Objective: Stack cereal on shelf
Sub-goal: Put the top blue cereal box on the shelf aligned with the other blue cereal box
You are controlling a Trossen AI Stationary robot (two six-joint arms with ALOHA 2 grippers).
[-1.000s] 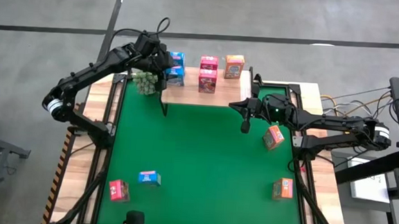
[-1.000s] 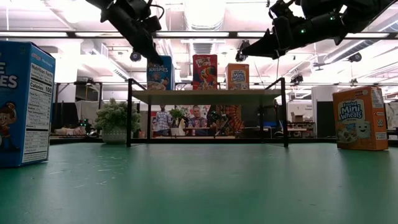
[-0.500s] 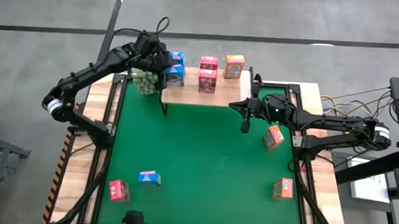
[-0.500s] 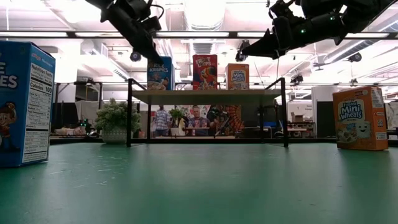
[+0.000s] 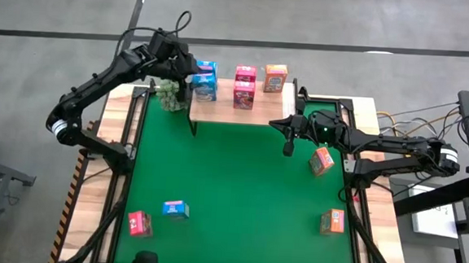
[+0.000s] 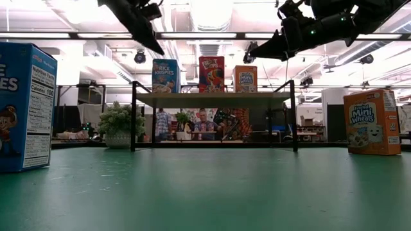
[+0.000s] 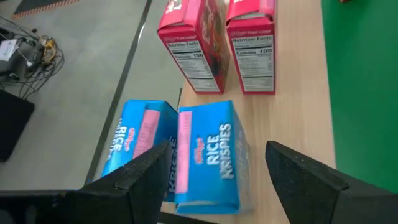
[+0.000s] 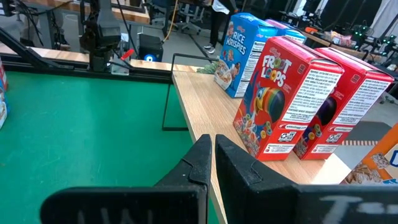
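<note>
Green leafy plant (image 5: 168,96) at mat's (image 5: 239,189) far left corner; people (image 6: 192,124) in room behind.

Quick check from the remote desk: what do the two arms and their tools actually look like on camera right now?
Both arms are dark, slim and jointed. The left arm has a white band near its base and a thin black cable looping above its wrist. The right arm shows a small green light near its wrist. The left tool has two broad, wedge-shaped black fingers; the right tool has the same matte black fingers.
</note>
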